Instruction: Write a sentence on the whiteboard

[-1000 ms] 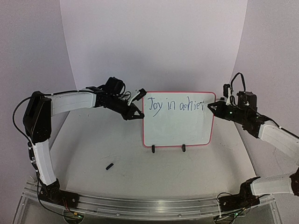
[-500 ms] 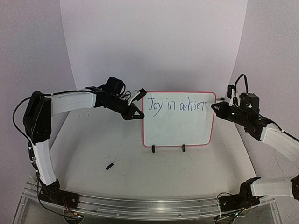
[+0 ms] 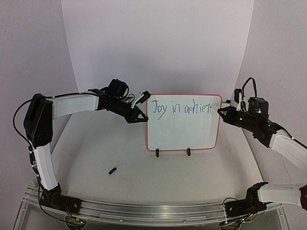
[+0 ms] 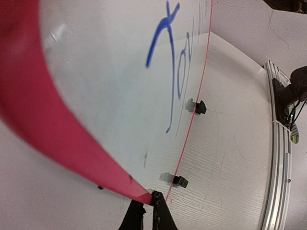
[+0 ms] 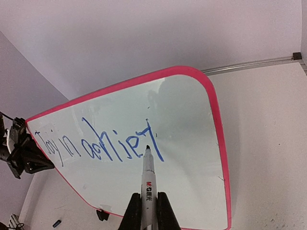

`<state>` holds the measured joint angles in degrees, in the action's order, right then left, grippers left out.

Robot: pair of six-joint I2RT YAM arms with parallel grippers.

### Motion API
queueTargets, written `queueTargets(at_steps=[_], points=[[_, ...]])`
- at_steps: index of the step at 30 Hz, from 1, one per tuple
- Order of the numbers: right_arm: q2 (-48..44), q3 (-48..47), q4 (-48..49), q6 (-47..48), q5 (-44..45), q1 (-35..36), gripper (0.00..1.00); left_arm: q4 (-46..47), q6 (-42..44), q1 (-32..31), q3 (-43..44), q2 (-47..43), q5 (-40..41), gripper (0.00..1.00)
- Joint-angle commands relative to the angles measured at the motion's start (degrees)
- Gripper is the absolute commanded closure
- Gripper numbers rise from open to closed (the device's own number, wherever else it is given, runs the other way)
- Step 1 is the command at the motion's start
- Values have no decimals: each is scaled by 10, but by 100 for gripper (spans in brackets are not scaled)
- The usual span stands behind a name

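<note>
— See the little black cap (image 3: 112,170) lying on the table (image 3: 86,148) nearest us? It's loose, well apart from everything.
— Yes. Behind it the whiteboard (image 3: 182,134) stands upright on its clip feet (image 3: 157,153). The left gripper (image 4: 146,213) is pinching the pink rim at its left edge, steadying it.
— And the right gripper (image 3: 222,111)?
— Clamped on the marker (image 5: 146,177), and its tip is still close by the last letter.
— So the sentence (image 3: 181,109), "Joy in" plus a half-made word along the top, is paused. I'd guess a lift between strokes, not the end.
</note>
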<state>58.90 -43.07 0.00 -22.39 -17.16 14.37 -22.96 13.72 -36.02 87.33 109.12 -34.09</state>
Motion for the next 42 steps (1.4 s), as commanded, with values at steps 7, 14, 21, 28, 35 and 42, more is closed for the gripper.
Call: queueTargets(at_steps=[7,14,21,28,35,42], points=[[34,-30,8,9,15,-2,100,-76,43,-18,-6,15,42,100],[30,-26,7,1,52,-2,100,-76,43,-18,-6,14,42,100],[19,-31,7,0,74,-2,100,-77,44,-18,-6,14,43,100],[30,-47,14,7,57,-2,100,-76,44,-18,-6,15,43,100],[40,-41,14,6,39,-2,100,-76,44,-19,-5,17,41,100],[50,-25,14,-2,23,-2,100,-76,43,-19,-6,16,41,100]])
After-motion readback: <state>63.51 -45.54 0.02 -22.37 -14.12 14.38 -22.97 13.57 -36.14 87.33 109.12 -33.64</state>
